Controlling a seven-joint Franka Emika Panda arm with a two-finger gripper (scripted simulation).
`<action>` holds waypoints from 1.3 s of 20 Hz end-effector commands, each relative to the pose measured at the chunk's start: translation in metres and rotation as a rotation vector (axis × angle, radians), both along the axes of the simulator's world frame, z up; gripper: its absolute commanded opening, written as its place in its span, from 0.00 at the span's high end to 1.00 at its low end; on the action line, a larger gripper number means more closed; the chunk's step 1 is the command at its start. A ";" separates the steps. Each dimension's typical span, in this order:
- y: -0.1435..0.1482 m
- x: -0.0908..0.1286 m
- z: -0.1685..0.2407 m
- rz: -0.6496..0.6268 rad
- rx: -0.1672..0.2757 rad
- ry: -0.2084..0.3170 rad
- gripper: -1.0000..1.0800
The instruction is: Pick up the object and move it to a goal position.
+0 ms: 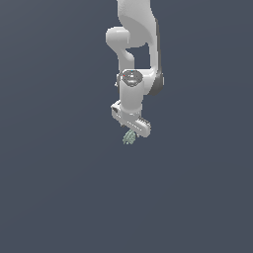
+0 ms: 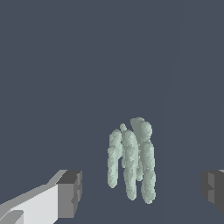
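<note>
Claw (image 2: pixel 142 188) fingers (image 2: pixel 70 192) stood apart, straddling the ridged mint-green object (image 2: pixel 131 159) without contact, apparently aligned so that closing would grip it for lifting.

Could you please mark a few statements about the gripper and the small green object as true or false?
1. The gripper is open. True.
2. The green object is clamped between the fingers. False: in the wrist view, there is a gap on both sides of it.
3. The object is pale green and lumpy. True.
4. The object is larger than the gripper. False: in the exterior view the object is much smaller.
5. Several objects lie on the floor. False: only one shows.
</note>
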State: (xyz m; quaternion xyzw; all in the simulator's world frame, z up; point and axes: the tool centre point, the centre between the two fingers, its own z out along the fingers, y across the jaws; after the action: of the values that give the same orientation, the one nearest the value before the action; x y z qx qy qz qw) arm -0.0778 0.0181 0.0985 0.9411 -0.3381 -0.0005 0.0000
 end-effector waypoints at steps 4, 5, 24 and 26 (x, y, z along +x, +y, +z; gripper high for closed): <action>0.000 0.000 -0.002 -0.003 0.000 0.000 0.04; 0.000 0.000 -0.003 -0.003 0.000 0.000 0.04; 0.000 -0.001 -0.051 -0.008 0.000 -0.001 1.00; 0.000 -0.001 -0.051 -0.008 0.000 -0.001 1.00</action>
State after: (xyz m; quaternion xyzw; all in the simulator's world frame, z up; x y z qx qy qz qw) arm -0.0787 0.0185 0.0487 0.9399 -0.3414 0.0002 -0.0003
